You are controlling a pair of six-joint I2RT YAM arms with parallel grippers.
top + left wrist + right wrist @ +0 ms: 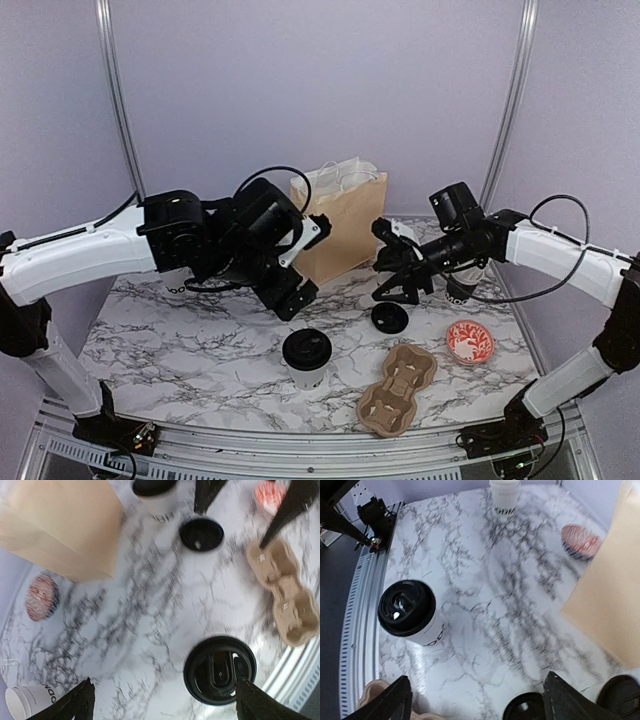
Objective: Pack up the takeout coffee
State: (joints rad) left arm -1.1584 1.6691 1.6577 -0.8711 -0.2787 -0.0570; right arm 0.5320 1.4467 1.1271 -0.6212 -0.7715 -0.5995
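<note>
lidded cup standing free, bag behind

The left arm hides most of one white cup, the right arm part of a second cup. In the left wrist view the desk is blurred and the paper bag is cut off. In the right wrist view the bottom edge cuts the cup carrier and the black lid.

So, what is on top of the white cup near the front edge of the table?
A round black lid sits on the cup, closing it. Nothing rests on the lid. The inside of the cup cannot be seen: the lid covers it.
</note>
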